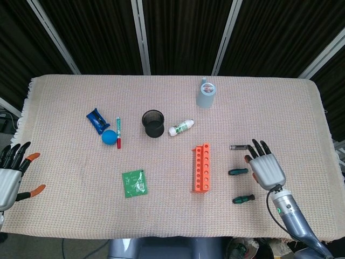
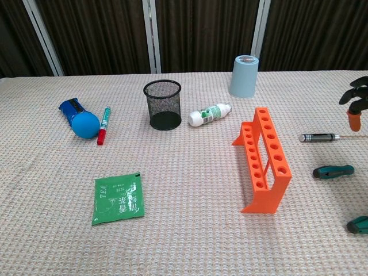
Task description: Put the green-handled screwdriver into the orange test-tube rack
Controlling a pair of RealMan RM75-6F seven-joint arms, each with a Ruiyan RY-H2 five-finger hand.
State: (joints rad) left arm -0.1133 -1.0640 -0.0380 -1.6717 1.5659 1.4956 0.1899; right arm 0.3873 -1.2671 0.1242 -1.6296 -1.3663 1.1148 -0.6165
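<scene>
Right hand point(image 1: 266, 166) with fingers spread, palm down, holding nothing, above the woven beige tablecloth point(image 1: 70, 162) just right of two green-handled screwdrivers point(image 1: 238, 171), point(image 1: 243, 199). Both flat on the cloth, right of the upright orange plastic test-tube rack point(image 1: 201, 168), apart from it. Silver-handled slim screwdriver point(image 1: 240, 147) just beyond the fingertips. Left hand point(image 1: 11, 175) at the left table edge, fingers apart, grasping nothing. Black mesh cup point(image 2: 163, 104) and green tea sachet point(image 2: 118, 198) further left.
</scene>
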